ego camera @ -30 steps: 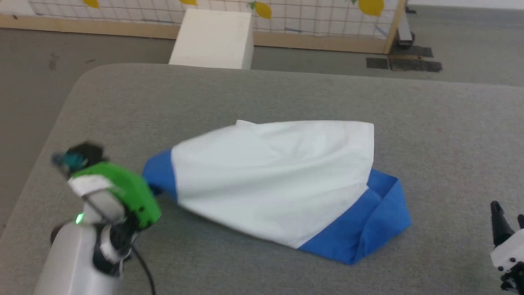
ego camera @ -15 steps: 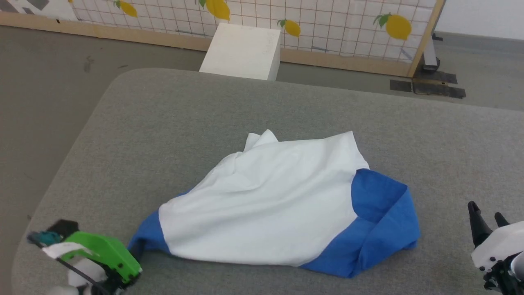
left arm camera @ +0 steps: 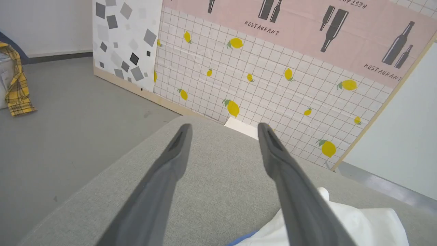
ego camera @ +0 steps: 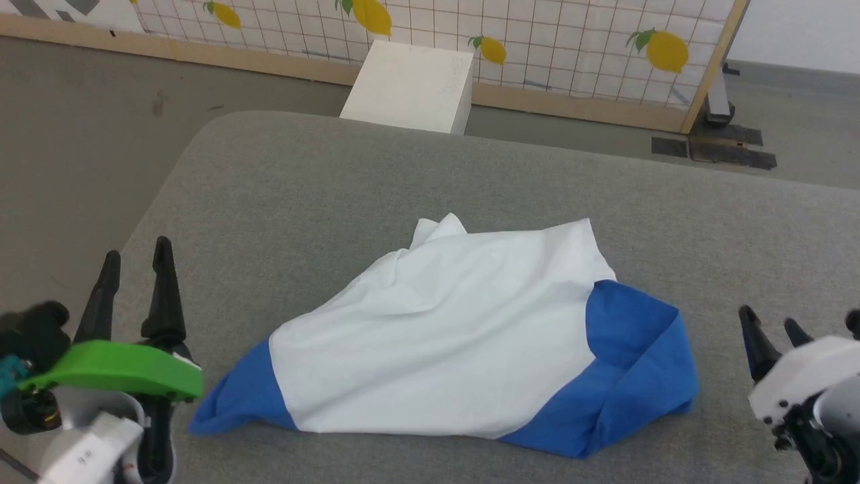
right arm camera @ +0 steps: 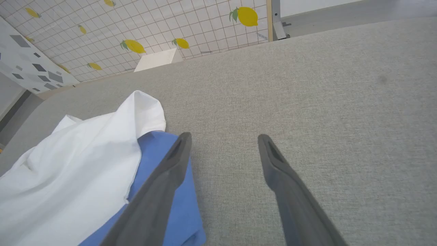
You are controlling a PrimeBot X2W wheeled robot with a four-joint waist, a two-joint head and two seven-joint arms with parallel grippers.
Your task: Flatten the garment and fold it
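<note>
The garment (ego camera: 443, 336) lies crumpled in the middle of the grey table (ego camera: 336, 181), white body on top, with blue cloth showing at its left end and bunched at its right end. A white corner peaks up at its far side. My left gripper (ego camera: 134, 252) stands open at the lower left, apart from the garment's blue left end, fingers pointing away and nothing between them. My right gripper (ego camera: 769, 323) is open at the lower right, just right of the blue bunch. In the right wrist view the garment (right arm camera: 85, 164) lies left of my right gripper (right arm camera: 223, 136).
A rigid white box (ego camera: 413, 84) stands on the floor beyond the table's far edge, before a lemon-patterned grid panel (ego camera: 571, 47). The table's rounded left corner (ego camera: 201, 134) drops to grey floor. A yellow plaid cloth (left arm camera: 15, 85) lies on the floor far left.
My left gripper has let go of the garment's blue end and swung round, fingers now pointing away. The garment has settled lower and more crumpled. The head camera has shifted.
</note>
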